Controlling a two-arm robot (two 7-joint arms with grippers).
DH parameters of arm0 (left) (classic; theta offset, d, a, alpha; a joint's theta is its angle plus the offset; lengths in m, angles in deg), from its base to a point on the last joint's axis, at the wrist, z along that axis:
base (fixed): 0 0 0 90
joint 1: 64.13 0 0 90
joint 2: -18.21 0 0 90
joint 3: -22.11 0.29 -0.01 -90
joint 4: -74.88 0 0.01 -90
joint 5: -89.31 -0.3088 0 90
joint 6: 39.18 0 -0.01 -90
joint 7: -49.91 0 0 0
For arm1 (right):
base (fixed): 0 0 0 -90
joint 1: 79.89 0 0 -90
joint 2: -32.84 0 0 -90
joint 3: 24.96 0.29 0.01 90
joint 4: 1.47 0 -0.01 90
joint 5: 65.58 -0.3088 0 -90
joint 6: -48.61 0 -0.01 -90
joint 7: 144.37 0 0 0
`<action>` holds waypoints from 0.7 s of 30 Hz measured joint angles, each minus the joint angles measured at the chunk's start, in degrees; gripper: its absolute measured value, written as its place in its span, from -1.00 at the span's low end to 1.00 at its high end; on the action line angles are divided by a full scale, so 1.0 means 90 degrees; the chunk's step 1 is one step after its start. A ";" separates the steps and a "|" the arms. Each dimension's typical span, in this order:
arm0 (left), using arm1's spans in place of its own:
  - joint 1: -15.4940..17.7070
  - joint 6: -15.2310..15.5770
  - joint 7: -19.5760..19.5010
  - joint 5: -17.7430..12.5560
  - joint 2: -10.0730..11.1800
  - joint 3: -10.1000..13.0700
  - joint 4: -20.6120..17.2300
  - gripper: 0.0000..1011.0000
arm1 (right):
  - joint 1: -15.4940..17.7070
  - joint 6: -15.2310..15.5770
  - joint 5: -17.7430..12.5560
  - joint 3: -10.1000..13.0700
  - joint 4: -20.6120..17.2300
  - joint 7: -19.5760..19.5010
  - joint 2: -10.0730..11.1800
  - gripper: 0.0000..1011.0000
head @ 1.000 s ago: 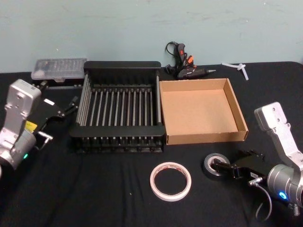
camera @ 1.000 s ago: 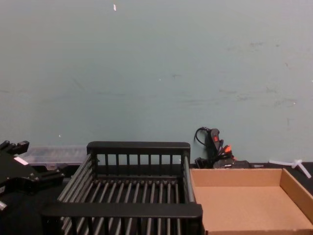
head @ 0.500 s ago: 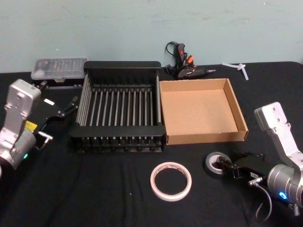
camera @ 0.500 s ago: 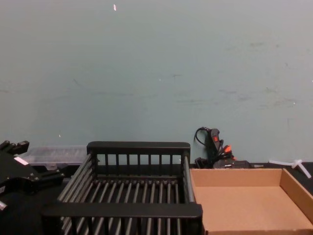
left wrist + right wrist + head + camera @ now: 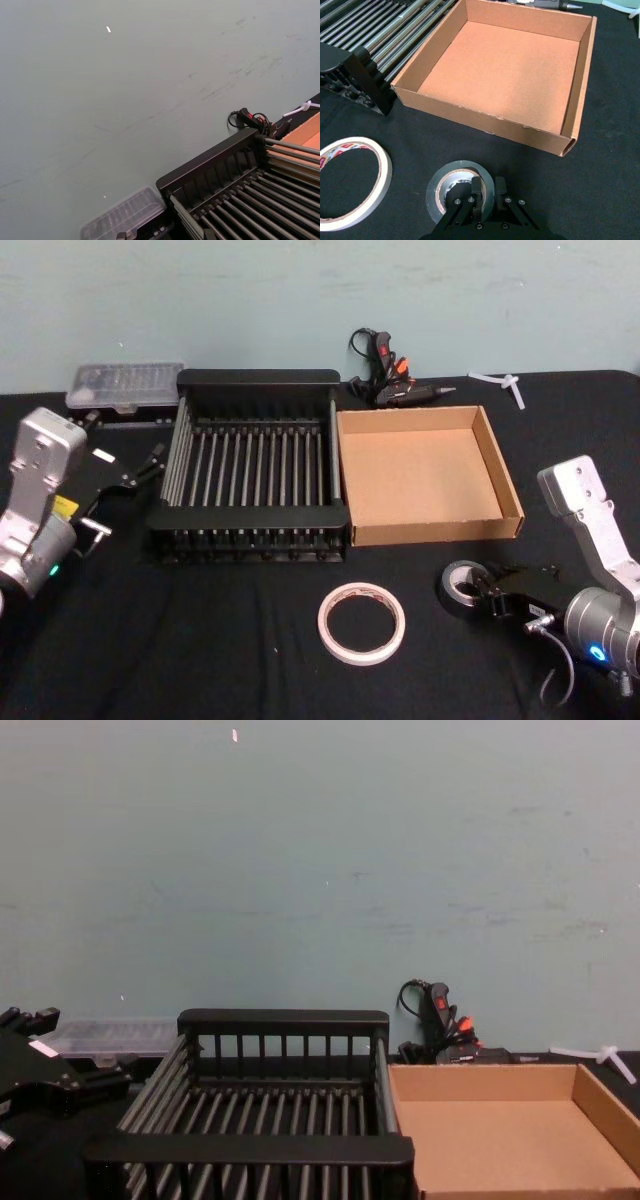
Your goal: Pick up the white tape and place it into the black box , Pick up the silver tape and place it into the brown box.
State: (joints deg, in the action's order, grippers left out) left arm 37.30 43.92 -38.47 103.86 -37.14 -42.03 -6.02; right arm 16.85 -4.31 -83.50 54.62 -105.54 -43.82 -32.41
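Seen from the head camera, the right gripper (image 5: 484, 593) sits low near the front right corner of the surface (image 5: 200, 640), one finger inside the hole of the silver tape (image 5: 462, 587) and one outside its wall, likely so the roll can be pinched through its side. That roll lies flat just in front of the brown box (image 5: 430, 530), a short carry. The white tape (image 5: 361, 622) lies flat near the front edge, in front of the black box (image 5: 250, 525). The left gripper (image 5: 110, 475) is parked by the left edge; it is open.

From the right wrist, the fingers (image 5: 476, 186) straddle the roll's wall; they look closed on it, though I judge that rather than see it plainly.

From the left wrist, the black box's back rail stands before the wall.

From the chest, both boxes sit side by side, walls touching.
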 joint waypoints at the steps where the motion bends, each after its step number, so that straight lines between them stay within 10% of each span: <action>1: 0.0000 0.0000 0.0000 0.0000 0.0000 0.0000 0.0000 0.98 | 0.0000 0.0000 0.0000 0.0000 0.0000 0.0000 0.0000 -0.68; 21: 0.0000 0.0000 0.0000 0.0000 0.0000 0.0000 0.0000 0.98 | 0.0075 -0.0062 0.0000 0.0234 -0.0315 0.0267 -0.0068 -0.68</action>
State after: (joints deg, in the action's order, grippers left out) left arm 37.30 43.92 -38.47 103.85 -37.14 -42.03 -6.02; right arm 17.53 -4.87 -83.50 56.72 -108.37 -41.42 -33.02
